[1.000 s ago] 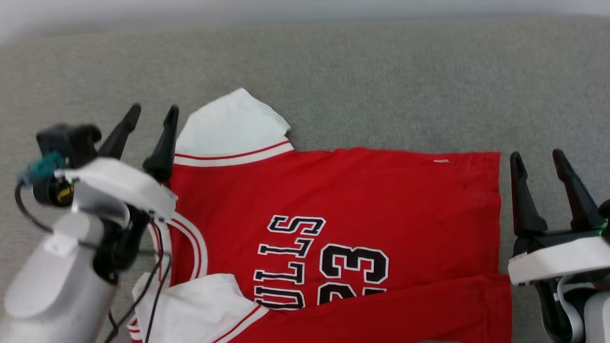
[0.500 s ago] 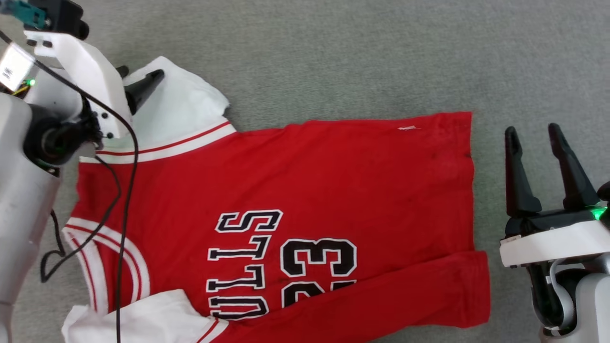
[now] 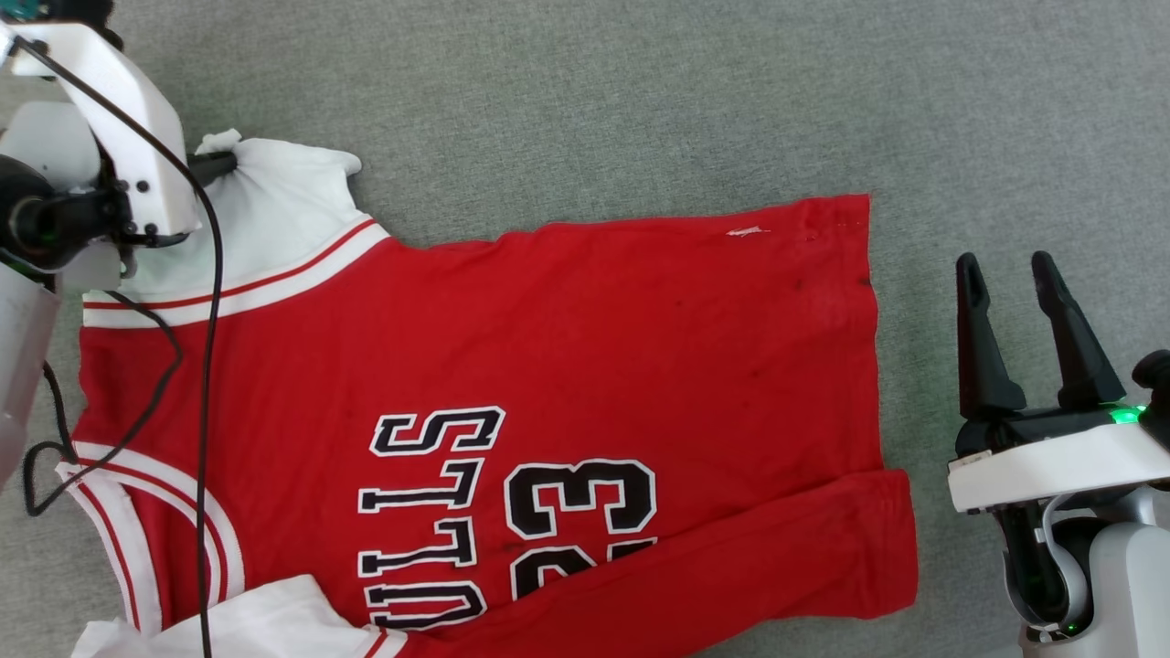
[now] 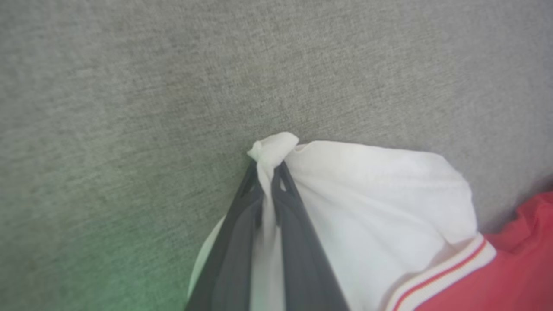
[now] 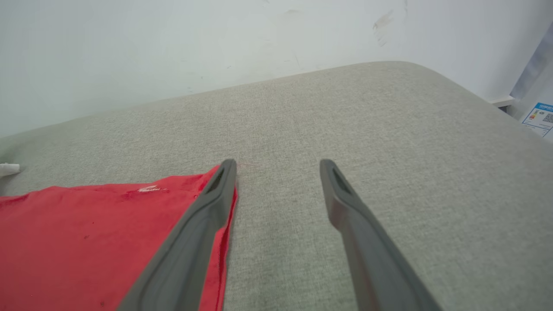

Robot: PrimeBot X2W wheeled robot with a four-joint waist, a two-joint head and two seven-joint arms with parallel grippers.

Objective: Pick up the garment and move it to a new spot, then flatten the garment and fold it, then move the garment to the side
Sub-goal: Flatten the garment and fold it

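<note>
Since a moment ago the left gripper [image 4: 268, 172] has closed: its two fingers, spread over the white sleeve [image 4: 380, 194] before, now pinch a bunched tuft of that sleeve's edge between their tips. Nearest the robot, the right gripper [image 3: 1005, 265] hangs with its jaws wide apart, holding nothing, just to the right of the hem of the garment [image 3: 548, 347] and apart from it. The garment lies spread on the grey fabric surface [image 3: 640, 91] between the two grippers, lettering up, its near side folded over. Beyond the right gripper's fingertips the surface runs on to a white wall [image 5: 173, 43].
</note>
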